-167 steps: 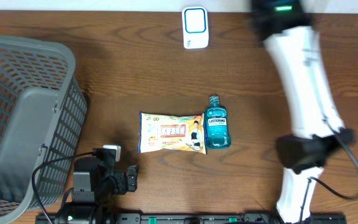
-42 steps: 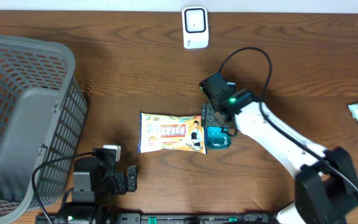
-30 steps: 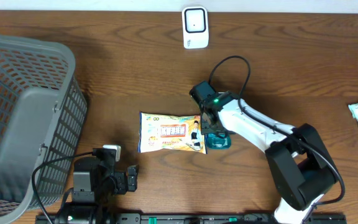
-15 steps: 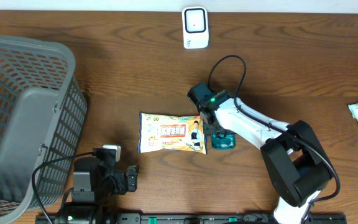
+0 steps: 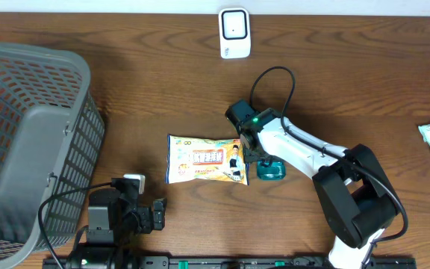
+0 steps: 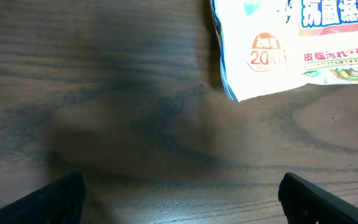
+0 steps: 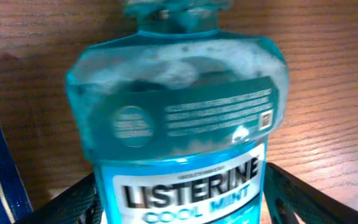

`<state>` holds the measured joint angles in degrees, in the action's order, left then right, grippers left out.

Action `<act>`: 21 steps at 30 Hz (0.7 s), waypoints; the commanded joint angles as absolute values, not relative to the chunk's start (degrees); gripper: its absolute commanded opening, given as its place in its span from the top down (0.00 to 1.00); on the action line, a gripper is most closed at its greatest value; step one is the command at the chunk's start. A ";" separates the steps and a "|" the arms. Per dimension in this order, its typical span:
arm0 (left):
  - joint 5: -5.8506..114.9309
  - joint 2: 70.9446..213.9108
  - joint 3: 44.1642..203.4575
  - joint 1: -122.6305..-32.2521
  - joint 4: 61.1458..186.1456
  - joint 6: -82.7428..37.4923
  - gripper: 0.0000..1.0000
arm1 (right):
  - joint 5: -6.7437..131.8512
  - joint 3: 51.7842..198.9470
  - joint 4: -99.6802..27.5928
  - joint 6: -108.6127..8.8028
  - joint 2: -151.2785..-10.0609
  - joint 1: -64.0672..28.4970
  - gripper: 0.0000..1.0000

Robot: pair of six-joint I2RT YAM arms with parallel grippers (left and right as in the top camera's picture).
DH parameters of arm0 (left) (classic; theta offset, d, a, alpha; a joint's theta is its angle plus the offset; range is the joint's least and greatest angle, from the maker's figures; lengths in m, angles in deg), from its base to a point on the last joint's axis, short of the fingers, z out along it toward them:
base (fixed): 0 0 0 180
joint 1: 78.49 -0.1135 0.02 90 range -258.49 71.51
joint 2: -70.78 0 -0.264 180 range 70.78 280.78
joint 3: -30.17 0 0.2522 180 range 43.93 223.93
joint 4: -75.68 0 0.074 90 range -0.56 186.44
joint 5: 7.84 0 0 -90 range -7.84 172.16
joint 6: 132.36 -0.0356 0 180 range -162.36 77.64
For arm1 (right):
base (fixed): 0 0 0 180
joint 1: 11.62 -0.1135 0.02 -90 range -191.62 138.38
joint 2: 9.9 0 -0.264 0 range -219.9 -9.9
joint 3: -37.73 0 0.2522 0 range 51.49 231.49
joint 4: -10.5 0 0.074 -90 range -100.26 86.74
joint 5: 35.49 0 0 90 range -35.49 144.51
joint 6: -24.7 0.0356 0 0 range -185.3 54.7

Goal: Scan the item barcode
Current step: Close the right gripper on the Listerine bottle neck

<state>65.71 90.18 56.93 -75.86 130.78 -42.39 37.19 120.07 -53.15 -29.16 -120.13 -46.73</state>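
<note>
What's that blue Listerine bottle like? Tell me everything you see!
The Listerine bottle is see-through teal plastic with blue-green liquid inside, lying flat on the wooden table, label up. The label reads LISTERINE COOL MINT; above it sits a darker band of tiny print with a small square code. Its cap end looks blurry. The right hand has one finger on each side of it; whether they squeeze it is unclear. The printed packet lies just beside it.
</note>
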 commanded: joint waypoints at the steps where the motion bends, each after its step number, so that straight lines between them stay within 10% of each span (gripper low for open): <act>1: 65.23 90.07 57.23 -75.99 130.78 -42.77 0.01 | 37.12 118.16 -53.87 -29.82 -123.39 -46.98 0.28; 21: 65.23 90.07 57.23 -75.99 130.76 -42.77 0.01 | 59.15 118.29 -52.84 -43.76 -123.37 -46.65 0.76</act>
